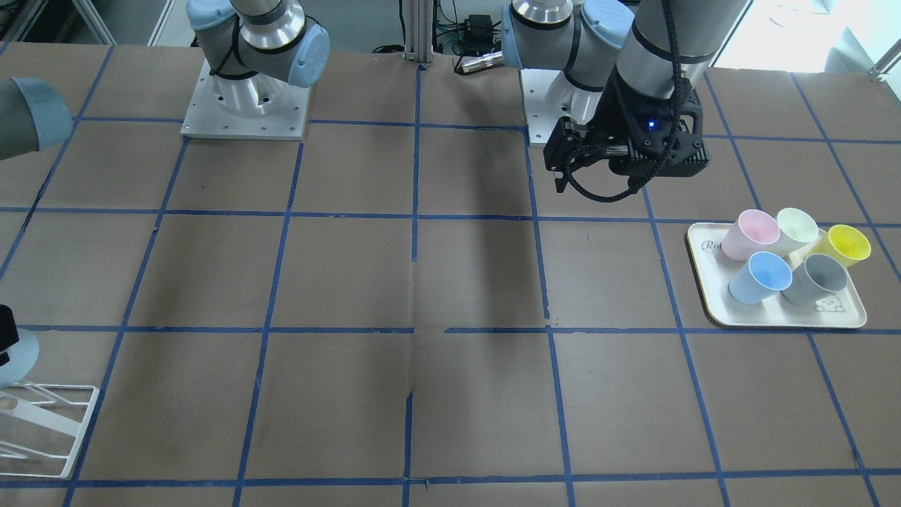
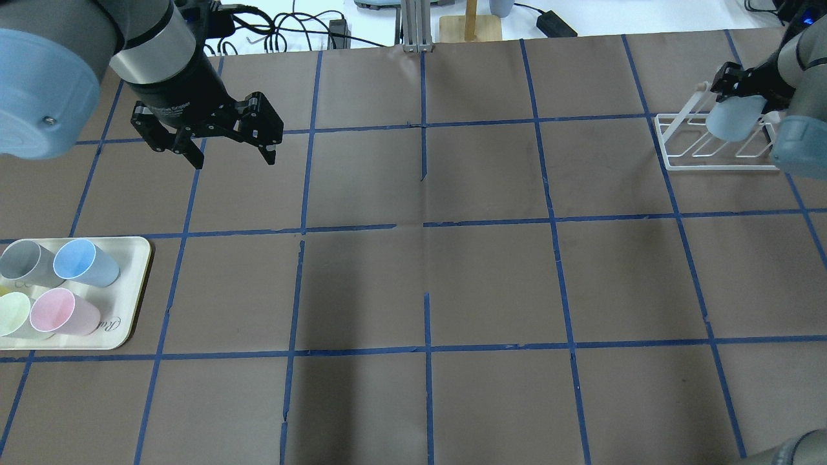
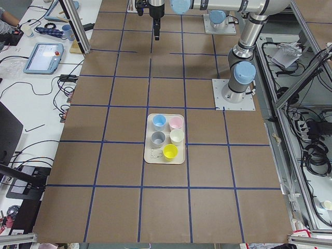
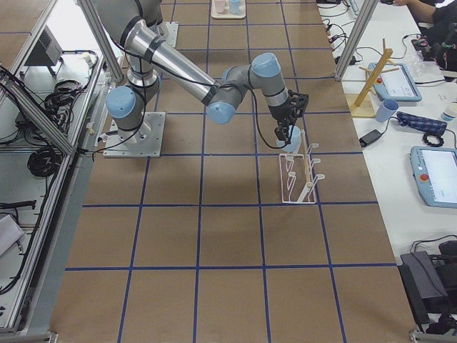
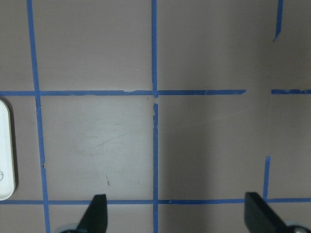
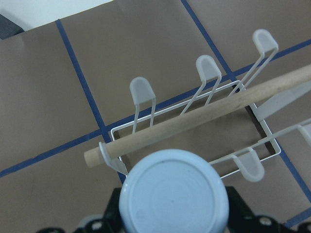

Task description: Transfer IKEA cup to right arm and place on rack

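Note:
The pale sky-blue IKEA cup (image 2: 733, 119) is held in my right gripper (image 2: 743, 97), which is shut on it, just above the white wire rack (image 2: 711, 165) at the table's far right. In the right wrist view the cup's base (image 6: 174, 194) faces the camera, close over the rack's wooden rod (image 6: 204, 114) and wire hoops (image 6: 208, 68). It also shows in the exterior right view (image 4: 291, 136) over the rack (image 4: 296, 179). My left gripper (image 2: 234, 158) is open and empty, hanging above bare table (image 5: 177, 216), far from the cup.
A cream tray (image 2: 132, 284) at the near left holds the twin blue cup (image 2: 84, 261), a pink cup (image 2: 61, 311), a grey cup (image 2: 26, 261), a pale green cup (image 2: 13, 313) and a yellow cup (image 1: 845, 245). Blue tape lines grid the brown table.

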Action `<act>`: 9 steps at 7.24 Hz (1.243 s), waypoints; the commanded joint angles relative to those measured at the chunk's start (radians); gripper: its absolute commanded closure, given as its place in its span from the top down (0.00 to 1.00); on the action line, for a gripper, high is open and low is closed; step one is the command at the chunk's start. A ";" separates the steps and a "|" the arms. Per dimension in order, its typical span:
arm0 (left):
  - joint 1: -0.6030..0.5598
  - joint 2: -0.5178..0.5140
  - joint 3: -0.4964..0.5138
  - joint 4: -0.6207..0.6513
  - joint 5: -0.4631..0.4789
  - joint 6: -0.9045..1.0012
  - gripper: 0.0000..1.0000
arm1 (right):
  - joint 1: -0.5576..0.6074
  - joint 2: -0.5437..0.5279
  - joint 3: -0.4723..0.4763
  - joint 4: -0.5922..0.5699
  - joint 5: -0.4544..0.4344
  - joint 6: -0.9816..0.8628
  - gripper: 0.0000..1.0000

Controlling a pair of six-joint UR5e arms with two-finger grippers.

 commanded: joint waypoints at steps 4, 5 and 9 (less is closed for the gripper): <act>0.006 0.005 0.002 0.010 0.000 -0.011 1.00 | -0.012 0.067 0.010 -0.075 -0.002 0.002 0.00; 0.005 0.010 -0.004 0.032 0.004 -0.023 1.00 | -0.012 0.067 0.010 -0.075 -0.002 0.007 0.00; 0.003 -0.024 0.051 0.003 0.009 -0.014 1.00 | -0.012 0.067 0.004 -0.076 -0.005 0.011 1.00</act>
